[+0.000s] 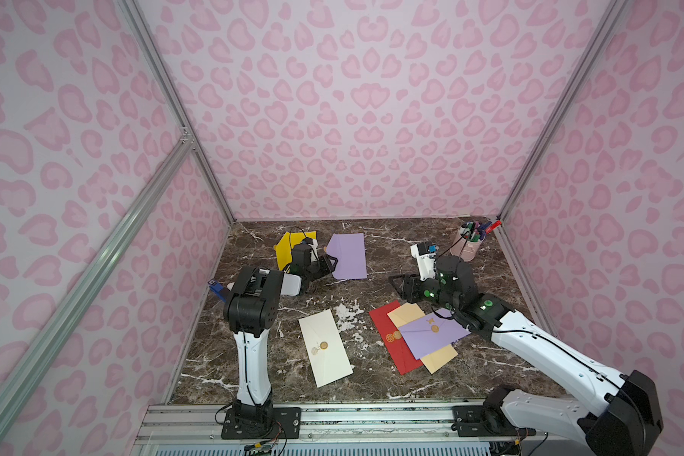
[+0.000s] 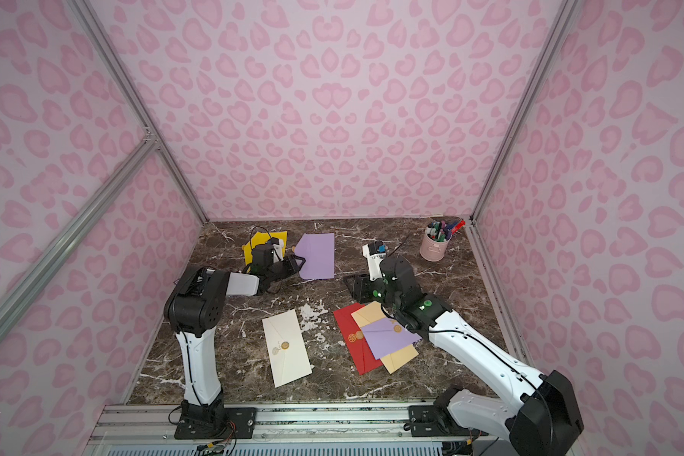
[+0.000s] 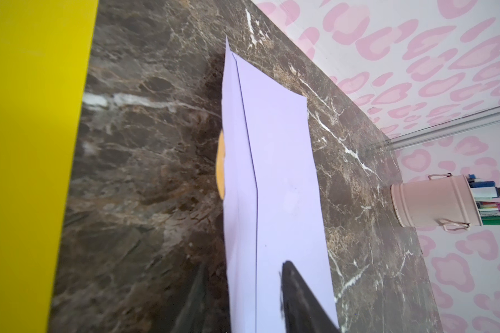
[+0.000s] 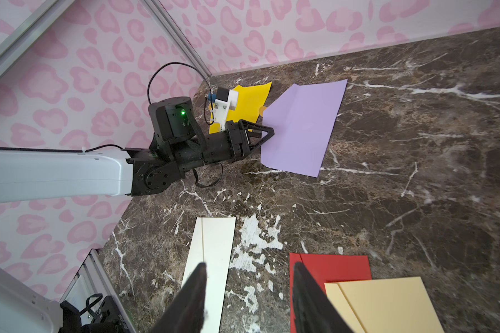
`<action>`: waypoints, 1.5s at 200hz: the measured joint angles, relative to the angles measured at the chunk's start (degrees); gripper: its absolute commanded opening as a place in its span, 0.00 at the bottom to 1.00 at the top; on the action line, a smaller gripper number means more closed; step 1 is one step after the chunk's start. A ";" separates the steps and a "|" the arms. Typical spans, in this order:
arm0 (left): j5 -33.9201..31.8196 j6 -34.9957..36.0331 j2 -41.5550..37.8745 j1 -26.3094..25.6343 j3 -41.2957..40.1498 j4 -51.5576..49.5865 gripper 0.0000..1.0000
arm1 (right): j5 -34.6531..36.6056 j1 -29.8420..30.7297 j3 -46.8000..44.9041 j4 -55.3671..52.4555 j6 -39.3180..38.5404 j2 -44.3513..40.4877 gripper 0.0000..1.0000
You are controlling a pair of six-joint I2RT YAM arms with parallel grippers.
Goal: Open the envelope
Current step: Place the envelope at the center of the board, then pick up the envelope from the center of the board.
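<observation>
At the back of the table (image 1: 376, 252), just left of centre, in both top views, the purple envelope (image 1: 350, 256) lies flat. Its long axis runs away from the robot, and its flap looks folded out toward the left gripper (image 1: 330, 263), much the nearer tool.

Left wrist view: the jaws stand spread astride the flap edge. One finger (image 3: 300, 299) is over the paper and the other is off it, pinching nothing.

Right wrist view: the right gripper (image 4: 247, 268) hangs spread and empty above bare table, between the white envelope (image 4: 214, 245) and the red envelope (image 4: 329, 266).
</observation>
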 measured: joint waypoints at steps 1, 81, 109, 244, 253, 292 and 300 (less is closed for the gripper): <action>0.00 0.00 -0.04 0.02 -0.02 0.00 0.47 | 0.00 0.00 0.00 0.00 0.00 0.00 0.49; -1.42 2.56 -7.87 0.33 -2.99 -2.64 0.48 | 0.02 0.04 0.17 -0.02 0.00 0.44 0.52; -3.43 4.44 -14.08 0.33 -6.21 -6.10 0.48 | 0.00 0.09 0.85 -0.07 -0.02 1.01 0.53; -10.25 3.98 -58.23 -2.49 -36.44 -14.82 0.62 | -6.03 2.36 9.07 2.97 -1.95 21.09 0.54; -9.81 3.17 -59.56 -2.78 -38.36 -15.56 0.61 | -7.21 2.56 10.14 3.41 -2.27 23.65 0.54; -9.44 1.07 -65.72 -4.28 -44.52 -18.97 0.57 | -11.50 2.62 12.57 3.87 -2.54 30.05 0.52; -9.49 0.87 -67.12 -4.68 -45.42 -19.76 0.57 | -12.44 2.67 12.72 4.17 -2.67 30.97 0.52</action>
